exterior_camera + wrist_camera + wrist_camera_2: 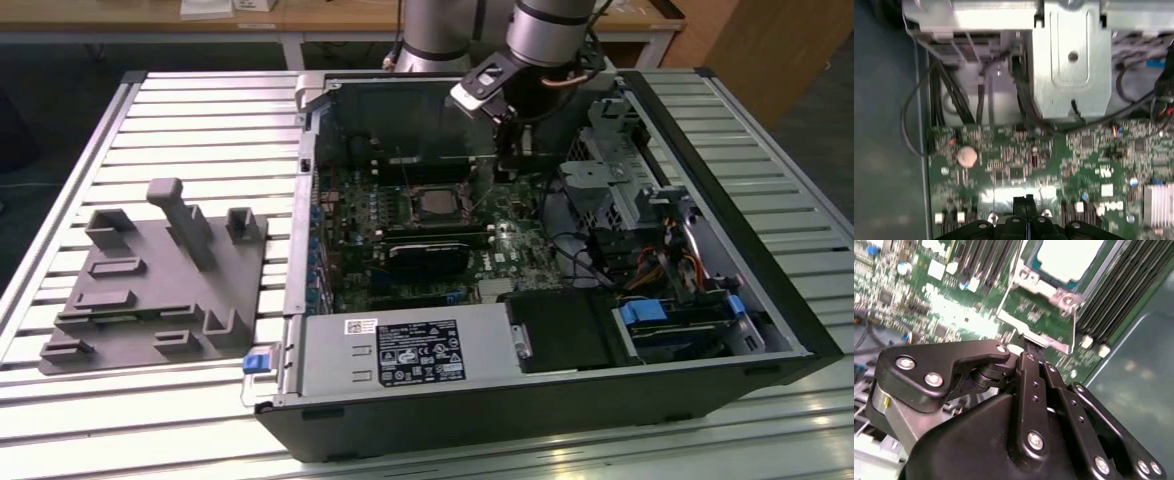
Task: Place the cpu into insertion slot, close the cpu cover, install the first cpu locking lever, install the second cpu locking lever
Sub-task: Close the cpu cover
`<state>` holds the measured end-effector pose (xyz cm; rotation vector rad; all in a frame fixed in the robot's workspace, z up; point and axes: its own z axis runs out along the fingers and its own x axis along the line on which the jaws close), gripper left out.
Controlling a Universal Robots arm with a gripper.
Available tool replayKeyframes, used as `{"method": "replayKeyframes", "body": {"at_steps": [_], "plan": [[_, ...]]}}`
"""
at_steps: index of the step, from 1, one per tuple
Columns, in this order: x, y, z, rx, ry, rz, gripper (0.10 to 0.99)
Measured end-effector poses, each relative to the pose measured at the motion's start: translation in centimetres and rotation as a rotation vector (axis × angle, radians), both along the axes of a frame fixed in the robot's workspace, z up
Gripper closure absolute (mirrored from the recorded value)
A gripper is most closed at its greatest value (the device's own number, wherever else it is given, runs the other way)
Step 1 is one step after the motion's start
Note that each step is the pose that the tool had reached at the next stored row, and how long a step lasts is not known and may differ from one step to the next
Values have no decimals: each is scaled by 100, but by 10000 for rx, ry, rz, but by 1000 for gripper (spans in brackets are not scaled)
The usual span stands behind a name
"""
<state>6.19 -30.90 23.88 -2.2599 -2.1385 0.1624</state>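
The cpu (pixel 1069 257) shows its pale silvery face inside the insertion slot (pixel 438 203) on the green motherboard of the open computer case. The silvery cpu cover (pixel 1041 287) frames it; I cannot tell whether it lies fully flat. My gripper (pixel 1029 346) hangs just off the socket's metal edge, its black fingers pressed together with nothing visible between them. In the exterior view the gripper (pixel 509 168) is low inside the case, a little to the exterior view's right of the socket. In the first wrist view the gripper (pixel 1027 201) points down at the board.
Black memory slots (pixel 1114 305) flank the socket. A metal drive cage (pixel 1069 60) with dark cables and a coin battery (pixel 967 156) lie beyond the fingertips. The case walls (pixel 310 200) ring the board. A grey fixture plate (pixel 154 285) sits on the table at the exterior view's left.
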Motion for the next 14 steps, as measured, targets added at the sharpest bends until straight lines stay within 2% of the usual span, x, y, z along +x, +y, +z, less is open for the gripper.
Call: {"method": "replayKeyframes", "body": {"at_steps": [1, 2, 3, 9, 11, 14], "plan": [[4, 0, -1, 1, 182, 0, 980], [6, 0, -2, 1, 323, 0, 980], [6, 0, -2, 1, 336, 0, 980], [3, 0, -1, 0, 343, 0, 980], [-26, 0, -2, 0, 305, 1, 980], [-114, 0, -4, 1, 200, 0, 980]]}}
